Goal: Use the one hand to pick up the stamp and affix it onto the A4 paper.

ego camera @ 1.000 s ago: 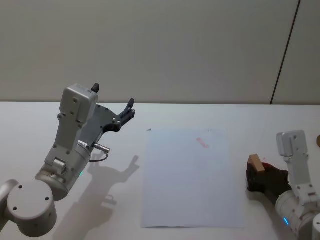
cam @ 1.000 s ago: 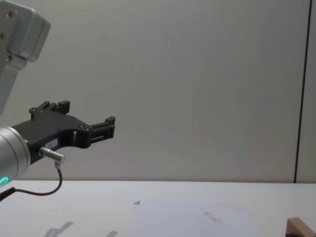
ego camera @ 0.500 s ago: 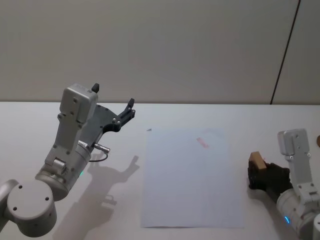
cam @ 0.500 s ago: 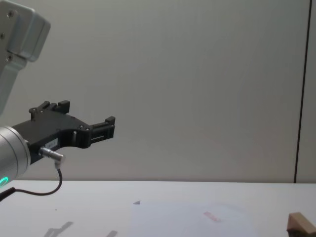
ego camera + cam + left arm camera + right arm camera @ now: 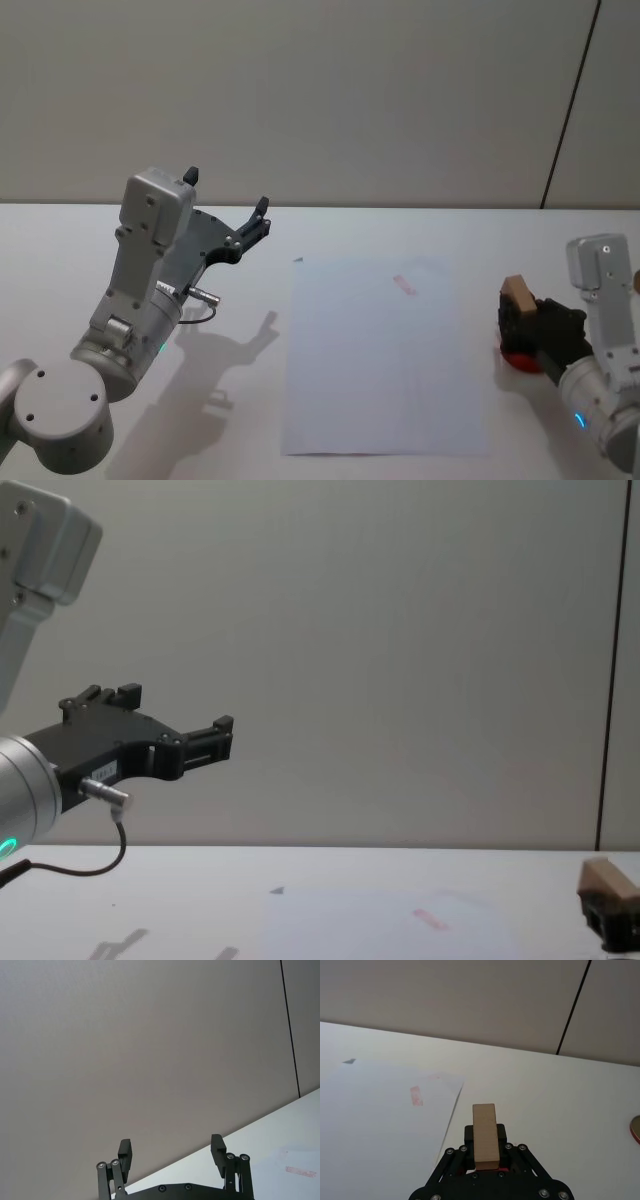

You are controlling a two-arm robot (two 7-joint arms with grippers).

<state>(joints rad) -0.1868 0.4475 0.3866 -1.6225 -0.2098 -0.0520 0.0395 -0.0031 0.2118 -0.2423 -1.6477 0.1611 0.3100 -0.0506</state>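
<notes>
Head view high, looking steeply down on table (image 5: 60,250). Chest view low, facing wall (image 5: 400,630) across table. Wrist views close, facing forward. Head, chest share paper (image 5: 380,350).

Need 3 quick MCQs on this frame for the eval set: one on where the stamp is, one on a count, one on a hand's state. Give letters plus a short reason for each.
1. Where is the stamp relative to the A4 paper?
A. On its middle
B. To its right, off the sheet
C. To its left

2. How many ink marks are on the paper?
A. None
B. One
C. Three

3. What state is the left hand in?
A. Open and empty
B. Shut on the stamp
C. Shut on a pen

Answers:
1 B: the head view shows the stamp beyond the sheet's right edge, gripped in the right hand.
2 B: there is a single pink-red ink mark, near the far edge.
3 A: its wrist view shows the fingers spread with nothing between them.
</notes>
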